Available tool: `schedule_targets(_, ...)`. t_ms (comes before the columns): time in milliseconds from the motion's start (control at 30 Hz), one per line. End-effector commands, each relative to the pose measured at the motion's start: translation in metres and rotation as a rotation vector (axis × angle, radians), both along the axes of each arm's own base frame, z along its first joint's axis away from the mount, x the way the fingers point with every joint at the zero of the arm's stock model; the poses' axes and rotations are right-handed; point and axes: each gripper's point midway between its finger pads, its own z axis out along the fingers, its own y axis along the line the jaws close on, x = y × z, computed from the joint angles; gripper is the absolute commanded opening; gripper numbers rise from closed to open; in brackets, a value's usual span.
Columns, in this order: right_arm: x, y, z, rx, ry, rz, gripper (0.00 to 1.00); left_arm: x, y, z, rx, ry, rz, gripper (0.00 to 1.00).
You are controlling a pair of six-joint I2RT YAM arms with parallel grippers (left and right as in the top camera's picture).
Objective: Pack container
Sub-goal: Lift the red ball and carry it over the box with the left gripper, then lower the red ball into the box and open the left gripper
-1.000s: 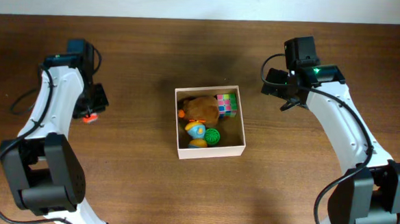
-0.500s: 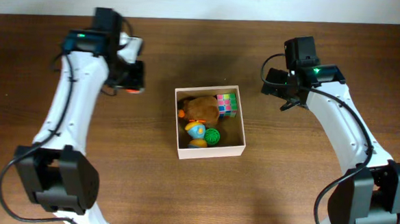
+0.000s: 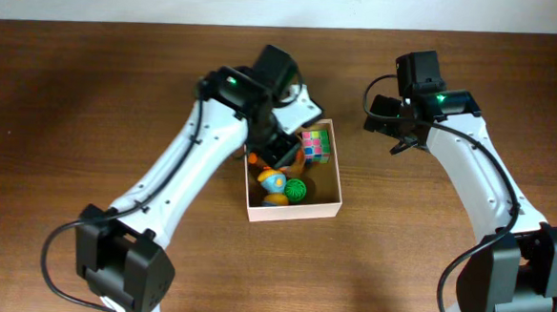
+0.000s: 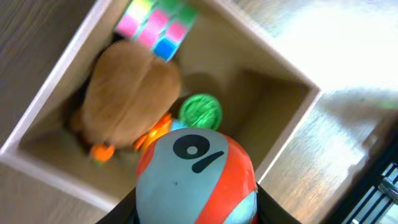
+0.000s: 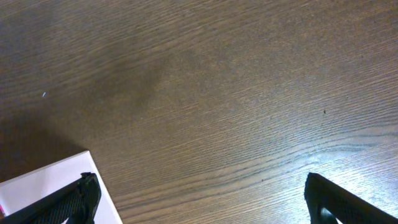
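Note:
The container (image 3: 295, 212), a square white-walled box with a tan inside, sits mid-table. It holds a brown plush (image 4: 127, 93), a multicoloured cube (image 4: 155, 25), a green ball (image 4: 200, 111) and a blue-yellow toy (image 3: 272, 182). My left gripper (image 3: 277, 148) hovers over the box's upper left part. It is shut on a blue-and-orange egg toy (image 4: 196, 168), which the gripper hides from overhead. My right gripper (image 3: 394, 133) is open and empty over bare table to the right of the box. A white corner of the container (image 5: 43, 186) shows by its left finger.
The dark wooden table (image 3: 425, 269) surrounds the box. A pale wall strip runs along the table's far edge (image 3: 286, 4). The left arm reaches diagonally from the lower left across to the box.
My left arm has swung from the table's far left to above the container, carrying the egg toy. The right arm has not moved.

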Motion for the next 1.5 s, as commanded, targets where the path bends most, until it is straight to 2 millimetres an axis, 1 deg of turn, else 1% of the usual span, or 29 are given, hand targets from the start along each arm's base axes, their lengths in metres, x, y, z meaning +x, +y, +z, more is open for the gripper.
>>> schedule_targets(0,0.005,-0.005,0.007,-0.009,-0.022,-0.019,0.99,-0.006,-0.024,0.003,-0.032,-0.032,-0.086,0.22)
schedule_targets(200,0.005,-0.005,0.007,-0.009,-0.022,-0.019,0.99,-0.014,-0.049,-0.015,-0.044,-0.033,-0.135,0.22)
schedule_targets(300,0.005,-0.005,0.007,-0.009,-0.022,-0.019,0.99,-0.019,-0.056,-0.027,-0.042,-0.004,-0.152,0.22)
schedule_targets(400,0.005,-0.005,0.007,-0.009,-0.022,-0.019,0.99,-0.020,-0.057,-0.041,-0.022,0.027,-0.154,0.22)
schedule_targets(500,0.005,-0.005,0.007,-0.009,-0.022,-0.019,0.99,-0.020,-0.057,-0.051,-0.008,0.049,-0.154,0.22)
schedule_targets(633,0.005,-0.005,0.007,-0.009,-0.022,-0.019,0.99,-0.021,-0.056,-0.054,-0.002,0.058,-0.153,0.21)
schedule_targets(800,0.005,-0.005,0.007,-0.009,-0.022,-0.019,0.99,-0.027,-0.051,-0.055,0.016,0.084,-0.153,0.21)
schedule_targets(867,0.005,-0.005,0.007,-0.009,-0.022,-0.019,0.99,-0.029,-0.050,-0.056,0.022,0.093,-0.153,0.24)
schedule_targets(900,0.005,-0.005,0.007,-0.009,-0.022,-0.019,0.99,-0.029,-0.050,-0.056,0.023,0.095,-0.153,0.27)
schedule_targets(933,0.005,-0.005,0.007,-0.009,-0.022,-0.019,0.99,-0.029,-0.050,-0.056,0.024,0.096,-0.153,0.31)
schedule_targets(1000,0.005,-0.005,0.007,-0.009,-0.022,-0.019,0.99,-0.030,-0.049,-0.056,0.024,0.096,-0.153,0.43)
schedule_targets(1100,0.005,-0.005,0.007,-0.009,-0.022,-0.019,0.99,-0.030,-0.050,-0.056,0.024,0.097,-0.153,0.47)
schedule_targets(1133,0.005,-0.005,0.007,-0.009,-0.022,-0.019,0.99,-0.030,-0.050,-0.056,0.024,0.097,-0.153,0.51)
schedule_targets(1233,0.005,-0.005,0.007,-0.009,-0.022,-0.019,0.99,-0.030,-0.049,-0.056,0.024,0.098,-0.153,0.55)
schedule_targets(1333,0.005,-0.005,0.007,-0.009,-0.022,-0.019,0.99,-0.031,-0.049,-0.056,0.027,0.102,-0.153,0.64)
schedule_targets(1400,0.005,-0.005,0.007,-0.009,-0.022,-0.019,0.99,-0.031,-0.048,-0.056,0.028,0.104,-0.153,0.67)
schedule_targets(1433,0.005,-0.005,0.007,-0.009,-0.022,-0.019,0.99,-0.032,-0.048,-0.056,0.029,0.106,-0.153,0.72)
schedule_targets(1467,0.005,-0.005,0.007,-0.009,-0.022,-0.019,0.99,-0.032,-0.048,-0.056,0.030,0.106,-0.153,0.74)
